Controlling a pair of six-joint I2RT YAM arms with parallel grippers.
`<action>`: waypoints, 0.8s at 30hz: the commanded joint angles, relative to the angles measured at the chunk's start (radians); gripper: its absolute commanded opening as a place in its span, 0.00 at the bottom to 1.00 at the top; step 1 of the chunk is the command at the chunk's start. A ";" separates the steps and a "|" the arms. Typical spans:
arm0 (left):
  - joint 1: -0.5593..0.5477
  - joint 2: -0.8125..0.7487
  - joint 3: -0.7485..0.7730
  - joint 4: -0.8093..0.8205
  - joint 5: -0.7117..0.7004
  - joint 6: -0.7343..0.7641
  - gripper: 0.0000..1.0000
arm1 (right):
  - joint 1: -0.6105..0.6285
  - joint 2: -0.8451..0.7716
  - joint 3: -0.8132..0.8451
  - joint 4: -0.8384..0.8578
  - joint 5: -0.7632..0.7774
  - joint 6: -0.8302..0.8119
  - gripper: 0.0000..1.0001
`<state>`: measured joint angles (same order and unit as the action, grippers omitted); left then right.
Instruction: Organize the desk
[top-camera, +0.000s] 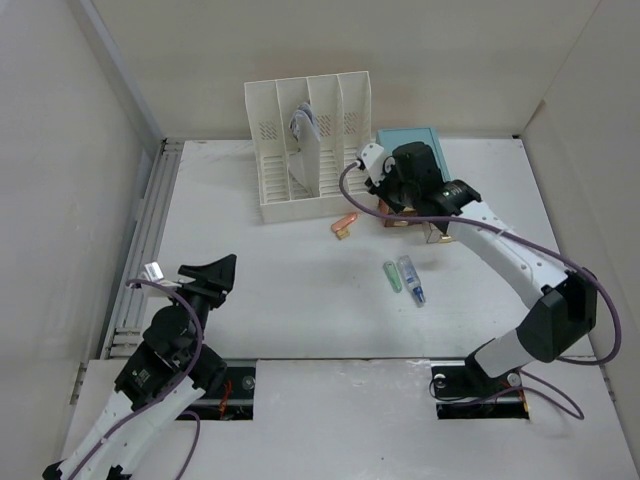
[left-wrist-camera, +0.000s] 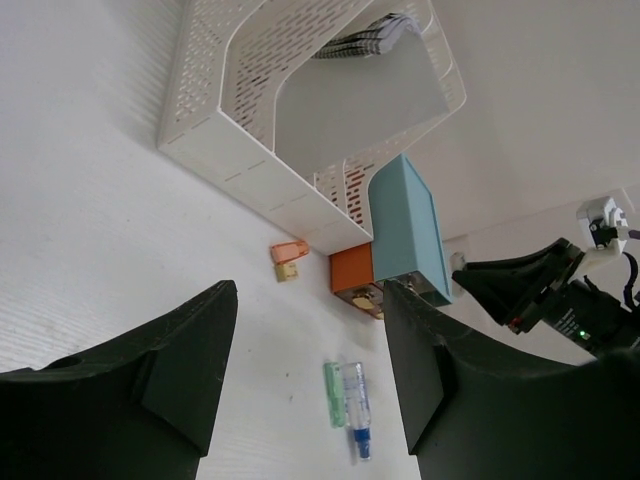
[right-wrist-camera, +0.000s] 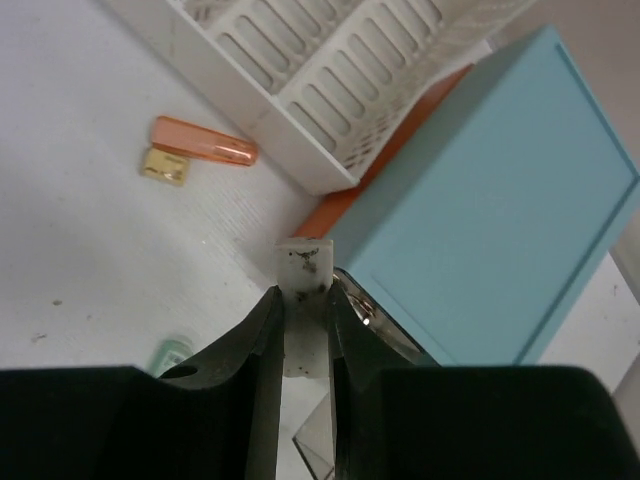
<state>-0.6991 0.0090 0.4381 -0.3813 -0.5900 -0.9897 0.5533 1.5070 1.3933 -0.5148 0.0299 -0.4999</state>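
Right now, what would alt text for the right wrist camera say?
The right gripper, black-fingered, pinches a small white speckled block beside a teal rectangular box. Beyond, a white slotted rack and an orange translucent capsule sit on the matte white desk.

Drawer box (top-camera: 402, 138) right of rack (top-camera: 285, 150) on desk (top-camera: 250, 300)

A white file rack (top-camera: 300, 190) stands beside a teal box (top-camera: 402, 138). A small white tab (right-wrist-camera: 303, 270) is at the box's corner. An orange marker (top-camera: 346, 220), a green pen (top-camera: 392, 276) and a blue-tipped pen (top-camera: 411, 281) lie nearby.
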 joint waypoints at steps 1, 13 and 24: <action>-0.002 -0.054 -0.018 0.084 0.029 0.025 0.57 | -0.047 -0.027 0.026 -0.063 0.116 -0.014 0.00; -0.002 0.006 -0.038 0.150 0.065 0.043 0.57 | -0.202 -0.039 -0.025 -0.134 0.188 0.008 0.00; -0.002 0.016 -0.047 0.168 0.075 0.043 0.57 | -0.254 -0.060 -0.103 -0.157 0.169 0.008 0.00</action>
<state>-0.6991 0.0174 0.3988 -0.2653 -0.5236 -0.9630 0.3164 1.4944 1.2892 -0.6807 0.1997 -0.5037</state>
